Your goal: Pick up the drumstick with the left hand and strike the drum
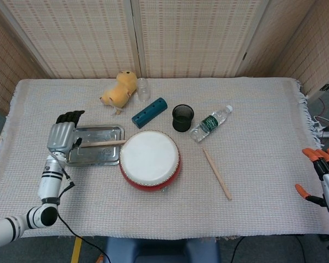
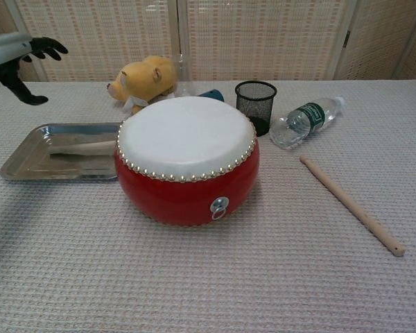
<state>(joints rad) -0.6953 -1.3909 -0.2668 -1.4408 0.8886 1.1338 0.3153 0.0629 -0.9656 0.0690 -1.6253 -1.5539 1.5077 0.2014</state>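
Red drum (image 2: 187,159) is set centrally. Metal tray (image 2: 21,163) with one drumstick (image 2: 83,148) is placed at its left. A second drumstick (image 2: 350,204) is laid at right. Left hand (image 2: 17,59) is raised, fingers spread, nothing gripped.

Worktop (image 1: 252,164) is wearing a rough, matt woven cloth. Tray (image 1: 93,156) is showing polished, reflective metal. Drum (image 2: 187,161) is presenting a glossy red shell, a smooth matt white skin and shiny studs. Both drumsticks (image 1: 101,143) (image 2: 351,205) are showing bare matt wood. Bottle (image 2: 305,121) is looking like clear plastic; pen cup (image 2: 255,104) is black mesh; toy (image 1: 119,90) is plush.
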